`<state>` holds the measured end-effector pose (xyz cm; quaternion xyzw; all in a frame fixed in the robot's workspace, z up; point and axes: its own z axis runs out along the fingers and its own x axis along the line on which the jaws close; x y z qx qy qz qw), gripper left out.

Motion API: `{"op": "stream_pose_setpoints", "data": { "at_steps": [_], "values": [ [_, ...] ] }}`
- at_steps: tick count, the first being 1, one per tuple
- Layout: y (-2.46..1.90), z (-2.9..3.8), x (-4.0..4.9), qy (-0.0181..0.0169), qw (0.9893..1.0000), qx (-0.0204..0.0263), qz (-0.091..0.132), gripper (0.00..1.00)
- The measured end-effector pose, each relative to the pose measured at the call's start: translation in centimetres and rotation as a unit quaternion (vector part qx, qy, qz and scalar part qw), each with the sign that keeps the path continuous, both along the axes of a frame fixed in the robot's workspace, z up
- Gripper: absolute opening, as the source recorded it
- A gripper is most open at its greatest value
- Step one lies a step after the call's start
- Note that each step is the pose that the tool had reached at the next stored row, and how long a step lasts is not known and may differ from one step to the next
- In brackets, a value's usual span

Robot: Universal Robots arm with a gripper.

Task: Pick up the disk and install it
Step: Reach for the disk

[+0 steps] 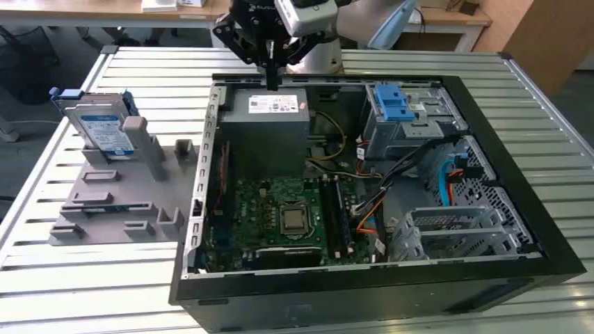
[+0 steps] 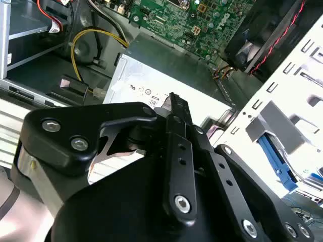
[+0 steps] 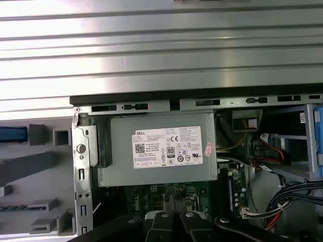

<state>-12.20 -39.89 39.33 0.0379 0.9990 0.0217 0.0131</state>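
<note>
Opening stage of the pick-up, with no contact made. We see the end effector [image 1: 272,78] poised above the rear edge of the open computer case [image 1: 371,289], directly over the grey power supply [image 1: 269,115]; both wrist views look down on that same unit [image 3: 161,151] [image 2: 166,70]. Its fingers are drawn together and nothing is held between them, as the second wrist view shows where the tips meet [image 2: 171,99]. The disk [image 1: 100,129] stands on edge in a grey fixture [image 1: 111,202] on the bench [image 1: 55,278], outside the case toward the exterior view's left and well apart from the end effector. The blue-latched drive bay [image 1: 408,115] sits in the far corner of the case toward the exterior view's right, and we see no drive seated in it from here.

We judge the task barely begun: the disk is ungrasped and installation has not started. In our reading, a grasp calls for the fingers to part wide enough to span the disk and for the arm to cross from above the case to above the fixture. The approach should come from overhead, since the fixture's posts flank the lower part of the disk
</note>
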Motion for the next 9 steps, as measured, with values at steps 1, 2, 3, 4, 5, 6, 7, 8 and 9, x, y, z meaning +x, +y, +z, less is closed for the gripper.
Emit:
{"op": "stream_pose_setpoints", "data": {
  "at_steps": [1,2,3,4,5,6,7,8,9],
  "values": [
    [0.00,0.00,0.00,0.0000,1.0000,0.0000,0.000,0.11],
    [0.00,0.00,-0.03,0.0000,1.0000,0.0000,0.000,0.11],
    [0.00,0.00,-0.11,0.0000,1.0000,0.0000,0.000,0.11],
    [0.00,0.00,-0.13,0.0000,1.0000,0.0000,0.000,0.11],
    [0.00,0.00,-0.13,0.0000,1.0000,0.0000,0.000,0.11],
    [0.00,0.00,-0.14,0.0000,1.0000,0.0000,0.000,0.11],
    [0.00,0.00,-0.15,0.0000,1.0000,0.0000,0.000,0.11],
    [0.00,0.00,-0.16,0.0000,1.0000,0.0000,0.000,0.11],
    [0.00,0.00,-0.16,0.0000,1.0000,0.0000,0.000,0.11]
  ]
}}
